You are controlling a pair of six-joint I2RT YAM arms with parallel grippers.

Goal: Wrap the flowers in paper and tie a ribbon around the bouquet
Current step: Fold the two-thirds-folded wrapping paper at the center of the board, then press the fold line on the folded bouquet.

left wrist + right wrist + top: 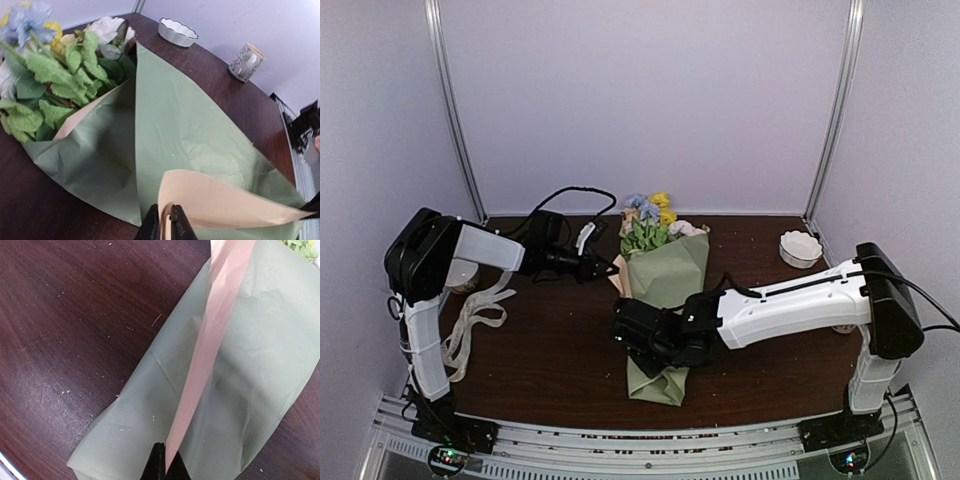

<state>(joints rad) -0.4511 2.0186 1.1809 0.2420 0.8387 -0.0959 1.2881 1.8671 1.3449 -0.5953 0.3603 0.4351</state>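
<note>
The bouquet [668,290] lies on the dark surface [550,350], its green paper [672,272] narrowing toward me and the flowers [650,222] at the far end. My left gripper [598,266] sits at the paper's upper left edge and my right gripper [628,338] at its lower half, perhaps pinching it. The ribbon [472,318] lies loose on the left, and a white bowl [800,247] stands far right.

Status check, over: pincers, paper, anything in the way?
Left slightly open, right shut: left pincer on paper flap, right pincer on its tan edge. Flowers lie in the loose wrap. Ribbon unused, on table left. Nothing in the way.
</note>
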